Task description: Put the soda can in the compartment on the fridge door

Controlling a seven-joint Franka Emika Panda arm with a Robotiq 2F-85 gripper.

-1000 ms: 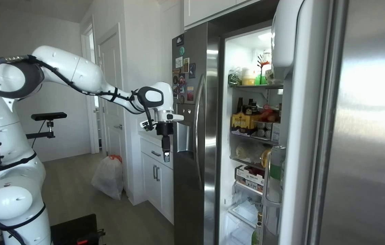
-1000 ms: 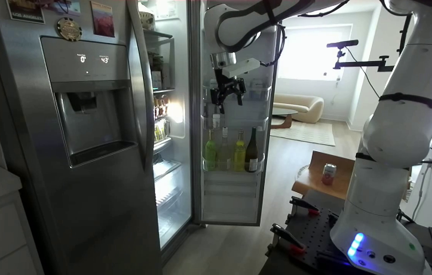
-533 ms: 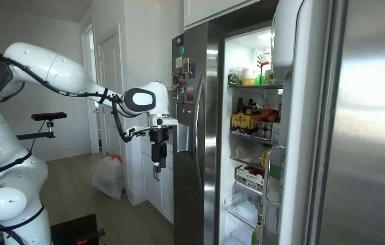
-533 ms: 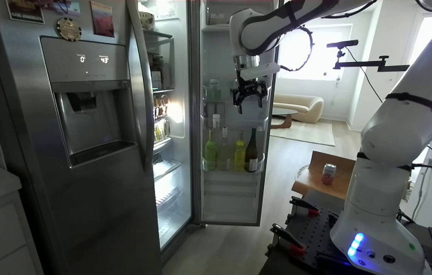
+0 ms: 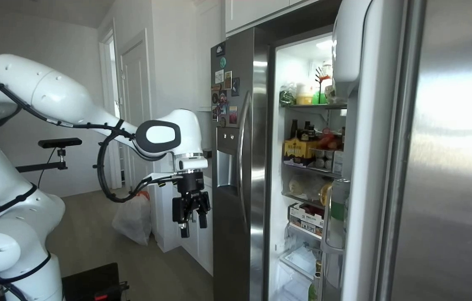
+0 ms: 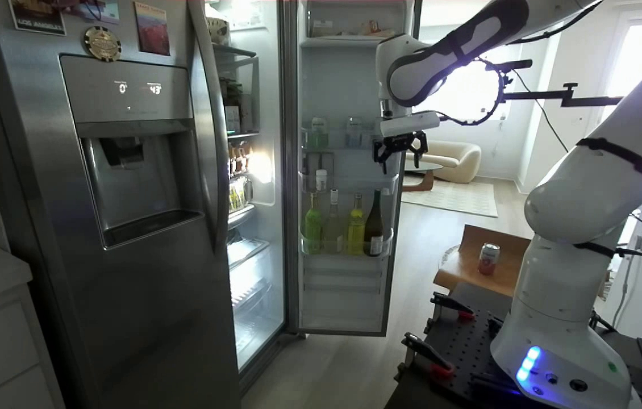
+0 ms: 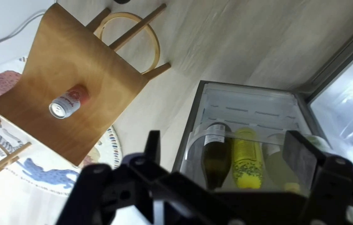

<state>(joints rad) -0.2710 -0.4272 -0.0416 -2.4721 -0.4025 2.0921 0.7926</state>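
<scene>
Soda can [image 7: 68, 101]: upright on the wooden chair [image 7: 101, 81], inset from its edges, presumably for easy reach from above.
Fingers [image 7: 300, 159]: spread wide, nothing between them, pointing down, higher than the can.
Fridge door [image 6: 344, 292]: wide open; bottles [image 6: 356, 224] crowd its lower compartment [image 6: 345, 247], so room looks tight.
Floor [image 7: 159, 115]: shows between chair and door.

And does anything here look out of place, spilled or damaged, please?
The soda can looks out of place: it stands on a wooden chair, an unusual spot for a drink. The fridge door is open, but that suits the task. I see no spill or damage.
</scene>
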